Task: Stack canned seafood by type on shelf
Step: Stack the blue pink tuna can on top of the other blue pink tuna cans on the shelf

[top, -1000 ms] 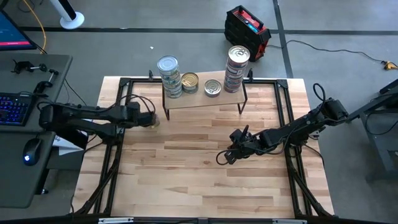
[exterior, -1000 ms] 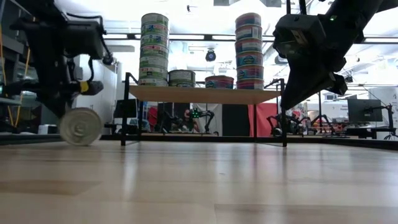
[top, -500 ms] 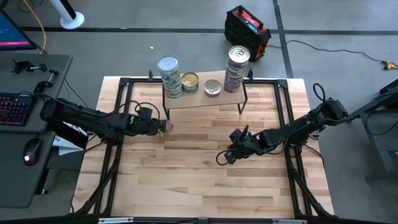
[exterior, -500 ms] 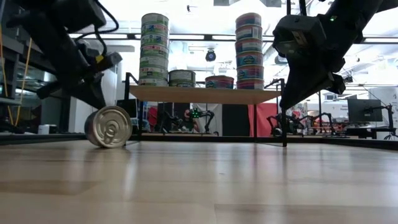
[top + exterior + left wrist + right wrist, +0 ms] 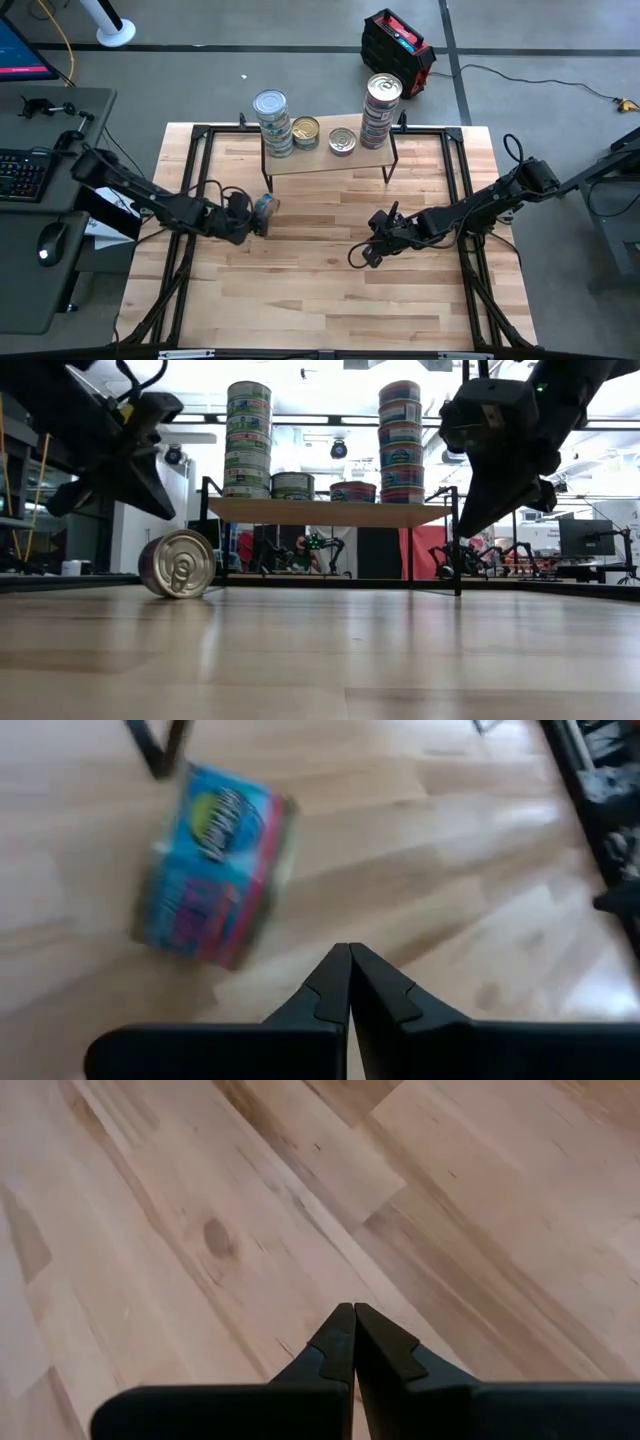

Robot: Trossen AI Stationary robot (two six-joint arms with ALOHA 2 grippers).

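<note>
One tin [image 5: 178, 564] stands on its curved side on the tabletop, its gold pull-tab lid facing the near edge. It also shows as a blue-labelled tin [image 5: 264, 207] [image 5: 215, 865] just left of the shelf's legs. My left gripper [image 5: 250, 220] [image 5: 349, 958] is shut and hovers just left and near of it, raised above it [image 5: 165, 500], not touching. The shelf [image 5: 325, 160] [image 5: 330, 512] carries two tall tin stacks [image 5: 271, 120] [image 5: 381, 105] and two single tins [image 5: 305, 131] [image 5: 342, 141]. My right gripper [image 5: 358, 258] [image 5: 354, 1315] is shut over bare wood at mid-table.
Black metal frame rails [image 5: 200, 180] run along the table's left and right sides. The shelf's thin black legs [image 5: 203, 535] stand close behind the loose tin. A desk with keyboard and mouse [image 5: 30, 175] sits left of the table. Bare wood [image 5: 320, 300] stretches toward the near edge.
My left gripper has swept from the table's left side toward the right and near edge and risen clear of the tin. The tin has rolled on its side toward the right along the table and now rests just left of the shelf's legs.
</note>
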